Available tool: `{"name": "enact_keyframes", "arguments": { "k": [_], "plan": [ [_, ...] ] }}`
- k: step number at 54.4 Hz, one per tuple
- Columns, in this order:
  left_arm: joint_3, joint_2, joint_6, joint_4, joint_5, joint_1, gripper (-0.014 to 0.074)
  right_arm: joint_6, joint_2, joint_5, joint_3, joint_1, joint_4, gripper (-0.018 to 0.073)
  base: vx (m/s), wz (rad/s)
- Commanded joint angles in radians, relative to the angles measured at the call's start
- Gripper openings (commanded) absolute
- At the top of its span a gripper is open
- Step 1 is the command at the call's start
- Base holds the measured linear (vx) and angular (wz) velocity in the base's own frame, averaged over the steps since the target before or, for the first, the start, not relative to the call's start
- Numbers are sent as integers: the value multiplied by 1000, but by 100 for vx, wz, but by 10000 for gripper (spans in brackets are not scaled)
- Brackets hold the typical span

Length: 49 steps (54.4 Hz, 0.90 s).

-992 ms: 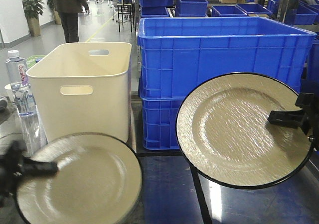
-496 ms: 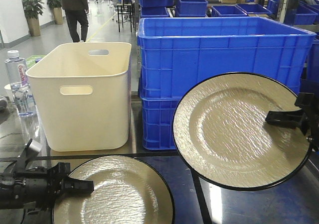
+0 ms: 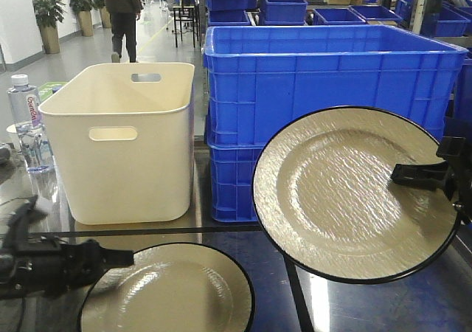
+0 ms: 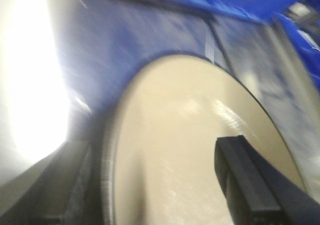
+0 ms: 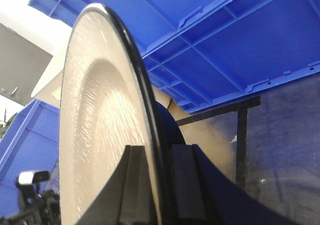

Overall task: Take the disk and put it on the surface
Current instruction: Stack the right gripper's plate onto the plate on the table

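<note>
Front overview; wrist closeups on disks (image 3: 332,199)

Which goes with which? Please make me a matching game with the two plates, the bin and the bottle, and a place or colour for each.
Things:
1. left plate
2. right plate
3. bin
4. bottle

Descriptions:
a. held up, tilted, in the right gripper
b. clear, white cap, at the far left
c. lying low over the tabletop, in front of the bin
d. cream, with handle slots, beside the blue crates

Pairs: 1-c, 2-a, 3-d, 4-b
</note>
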Motion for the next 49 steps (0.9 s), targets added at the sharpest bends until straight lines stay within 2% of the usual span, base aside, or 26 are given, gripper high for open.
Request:
{"name": "enact_keyframes", "arguments": {
  "k": [1, 8, 14, 20, 26, 27, 32, 37, 44, 49],
  "plan": [
    [-34, -92, 17, -69, -29, 31, 591, -16, -29, 8, -36, 20, 124, -9, 0, 0],
    [-34, -187, 18, -57, 3, 95, 550, -38, 2, -13, -36, 107, 124, -9, 0, 0],
    [-34, -300, 19, -32, 88, 151, 463, -44, 55, -42, -36, 220, 128, -9, 0, 0],
    [-34, -431, 10, 9, 136, 174, 249, -52, 128, -89, -36, 330, 159, -9, 0, 0],
    [-34, -533, -5, 21, 135, 174, 3, -94, 207, -153, -36, 442, 236, -8, 0, 0],
    [-34, -545, -5, 21, 135, 174, -10, -108, 221, -168, -36, 461, 254, -6, 0, 0],
    [-34, -608, -8, 25, 131, 174, -10, -200, 271, -209, -39, 530, 315, 20, 0, 0],
    [-34, -640, -26, 47, 136, 173, -8, -313, 312, -227, -39, 580, 363, 85, 0, 0],
    [-34, -651, -43, 78, 160, 171, -7, -418, 348, -224, -39, 615, 388, 257, 0, 0],
    [-34, -651, -61, 89, 166, 170, -7, -470, 354, -225, -39, 618, 384, 414, 0, 0]
  ]
}}
